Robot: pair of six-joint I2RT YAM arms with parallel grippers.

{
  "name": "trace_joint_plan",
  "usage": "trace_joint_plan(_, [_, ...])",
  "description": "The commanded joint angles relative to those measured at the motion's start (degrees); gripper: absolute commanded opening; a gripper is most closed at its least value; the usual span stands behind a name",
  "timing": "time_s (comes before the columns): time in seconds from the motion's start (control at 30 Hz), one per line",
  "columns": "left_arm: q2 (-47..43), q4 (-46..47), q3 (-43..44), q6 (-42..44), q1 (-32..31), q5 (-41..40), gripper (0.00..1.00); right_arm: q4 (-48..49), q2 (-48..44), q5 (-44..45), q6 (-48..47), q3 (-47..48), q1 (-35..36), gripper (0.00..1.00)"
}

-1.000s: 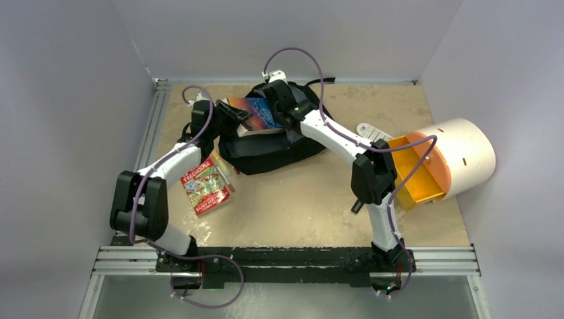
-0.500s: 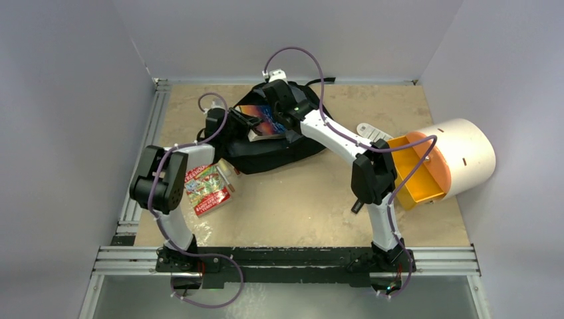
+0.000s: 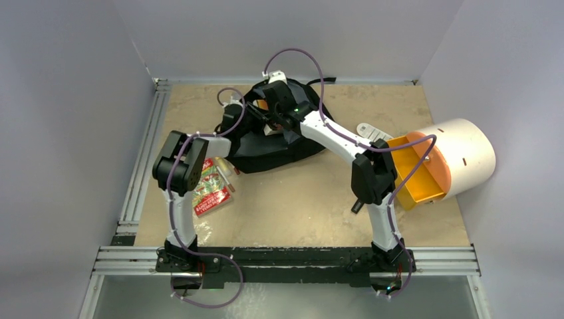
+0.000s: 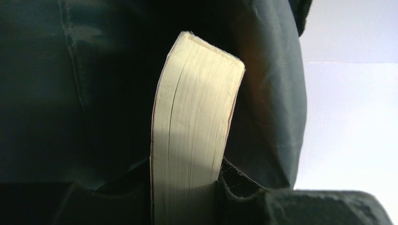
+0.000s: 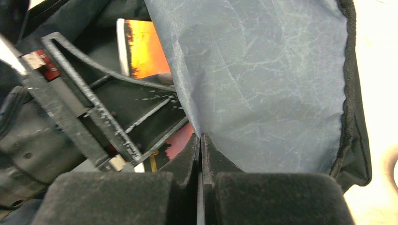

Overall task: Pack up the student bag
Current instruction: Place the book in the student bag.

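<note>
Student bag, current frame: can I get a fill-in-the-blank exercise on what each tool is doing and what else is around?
1. The left tool grips a book whose cream ____ face the left wrist camera.
2. The right tool is ____ on the grey lining of the student bag.
3. The cream-and-orange cylinder lies at the ____ edge of the top view.

Missing words: pages; shut; right.
</note>
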Motion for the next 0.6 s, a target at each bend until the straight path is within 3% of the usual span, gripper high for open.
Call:
trace_joint_plan(0.0, [0.4, 13.7, 6.9, 0.3, -1.4, -0.6, 0.0, 3.9, -4.9, -1.7, 1.6, -0.1, 0.3, 0.0])
trace_joint_plan(0.2, [4.1, 10.4, 9.0, 3.1, -1.2, 1.0, 0.01, 4.5, -5.2, -1.3, 1.7, -1.4, 0.2, 0.0])
trace_joint_plan(0.3, [5.4, 6.9, 10.1, 3.7, -0.9, 2.6, 0.17, 4.4, -5.3, -1.7, 1.7, -1.7, 0.2, 0.0])
trace_joint_plan(0.43, [5.6, -2.7, 12.6, 5.7, -0.4, 4.2, 0.52, 3.7, -5.4, -2.7, 2.6, -2.4, 0.2, 0.0])
trace_joint_plan(0.57, [2.7, -12.2, 13.8, 9.8, 0.0, 2.3, 0.64, 4.1, -5.6, -1.3, 2.1, -3.5, 0.2, 0.0])
